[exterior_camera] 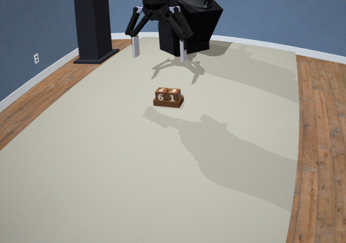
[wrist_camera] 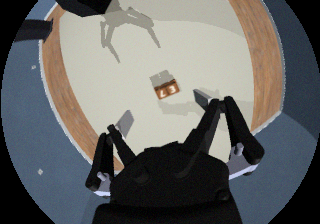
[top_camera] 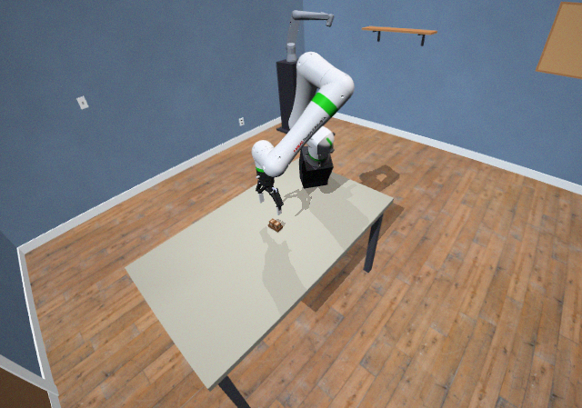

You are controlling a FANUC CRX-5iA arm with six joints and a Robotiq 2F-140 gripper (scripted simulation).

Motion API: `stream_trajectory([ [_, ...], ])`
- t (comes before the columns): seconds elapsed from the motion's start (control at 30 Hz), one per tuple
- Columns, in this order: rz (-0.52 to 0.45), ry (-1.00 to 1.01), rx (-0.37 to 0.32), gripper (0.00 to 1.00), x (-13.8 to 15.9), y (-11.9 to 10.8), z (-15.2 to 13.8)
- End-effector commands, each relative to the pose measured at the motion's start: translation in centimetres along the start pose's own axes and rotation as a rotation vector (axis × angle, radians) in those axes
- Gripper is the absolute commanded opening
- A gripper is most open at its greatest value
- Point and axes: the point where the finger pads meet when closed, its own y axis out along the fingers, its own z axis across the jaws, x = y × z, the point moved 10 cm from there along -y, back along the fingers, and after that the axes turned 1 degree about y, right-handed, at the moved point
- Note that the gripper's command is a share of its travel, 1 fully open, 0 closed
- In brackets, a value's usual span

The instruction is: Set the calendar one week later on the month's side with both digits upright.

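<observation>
Spread wide and holding nothing, the gripper [exterior_camera: 159,49] hangs beyond the tray [exterior_camera: 168,103], whose 2 cubes [exterior_camera: 167,94] need a centred, vertical descent over 1.

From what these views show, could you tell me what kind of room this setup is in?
Probably a plain indoor workroom or lab: blue walls, a wood plank floor, and one long table where the robot arm is mounted. A wall shelf and corkboard hang behind.

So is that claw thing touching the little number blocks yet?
Apart. The exterior view shows the open gripper hanging above and behind the two cubes, with bare table showing between them.
</observation>
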Motion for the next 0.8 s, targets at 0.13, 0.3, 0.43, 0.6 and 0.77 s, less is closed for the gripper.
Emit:
stream_trajectory([
  [0.13,-0.005,-0.310,0.019,1.00,-0.01,0.31,-0.16],
  [0.3,-0.006,-0.490,0.019,1.00,-0.01,0.49,-0.15],
  [0.43,-0.007,-0.616,0.018,1.00,-0.01,0.62,-0.13],
  [0.6,-0.009,-0.801,0.018,1.00,-0.01,0.80,-0.12],
  [0.77,-0.010,-0.942,0.017,1.00,-0.02,0.94,-0.10],
])
